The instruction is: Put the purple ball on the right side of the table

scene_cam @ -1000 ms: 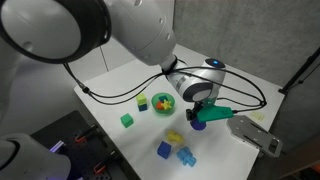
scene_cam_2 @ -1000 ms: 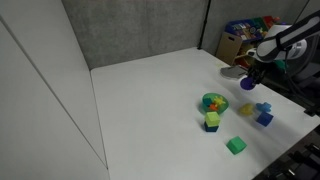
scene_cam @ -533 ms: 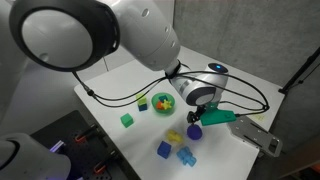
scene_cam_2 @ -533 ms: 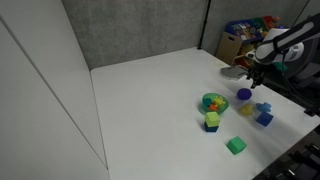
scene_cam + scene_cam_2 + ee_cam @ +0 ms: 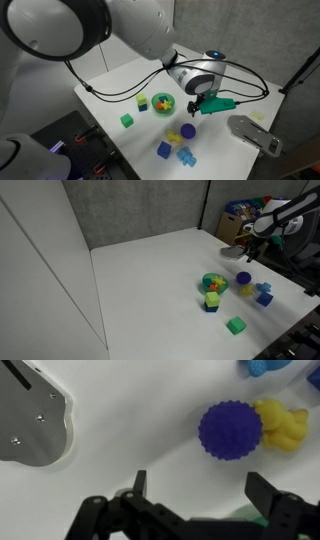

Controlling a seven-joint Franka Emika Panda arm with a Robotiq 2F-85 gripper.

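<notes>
- Table [image 5: 118, 88]: the main risk was the ball rolling across the flat top towards the edge or the blue cube [image 5: 163, 149]. Any knock would have done it.
- Arm [image 5: 145, 35]: reached out over the table with the wrist pointing down. The claw hung above the toys, touching nothing.
- Claw [image 5: 198, 485]: jaws spread wide, nothing held. Dropping or swinging from there could have clipped the ball.
- Purple ball [image 5: 230, 430]: sat on the table below me, free of my fingers and touching a yellow toy [image 5: 282, 423]. I judged that toy to be its only stop.
</notes>
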